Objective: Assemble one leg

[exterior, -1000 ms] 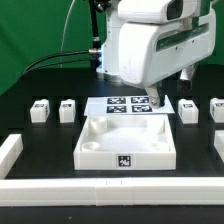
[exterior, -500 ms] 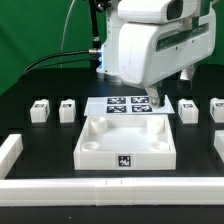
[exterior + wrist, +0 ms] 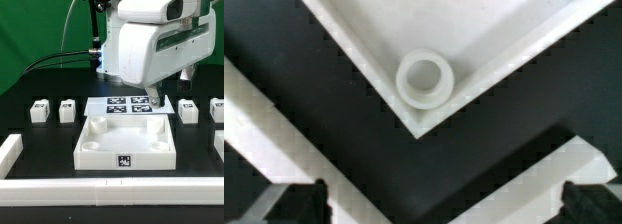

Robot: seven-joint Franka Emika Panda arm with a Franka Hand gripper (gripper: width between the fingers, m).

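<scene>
The white square panel (image 3: 125, 142) with a raised rim lies in the middle of the black table. Four small white legs with tags stand in a row behind it: two at the exterior view's left (image 3: 40, 111) (image 3: 67, 110) and two at the right (image 3: 187, 108) (image 3: 219, 109). My gripper (image 3: 157, 99) hangs high near the panel's front right corner, mostly hidden by the white hand. In the wrist view the gripper (image 3: 438, 206) is open and empty, its dark fingertips (image 3: 287, 205) apart near the panel corner (image 3: 491, 45) with a round hole (image 3: 423, 78). No leg shows there.
The marker board (image 3: 125, 104) lies flat behind the panel, partly hidden by the hand. Low white rails stand at the exterior view's left (image 3: 8, 150), front (image 3: 110, 187) and right (image 3: 220, 145). A black cable (image 3: 55, 55) runs behind the arm.
</scene>
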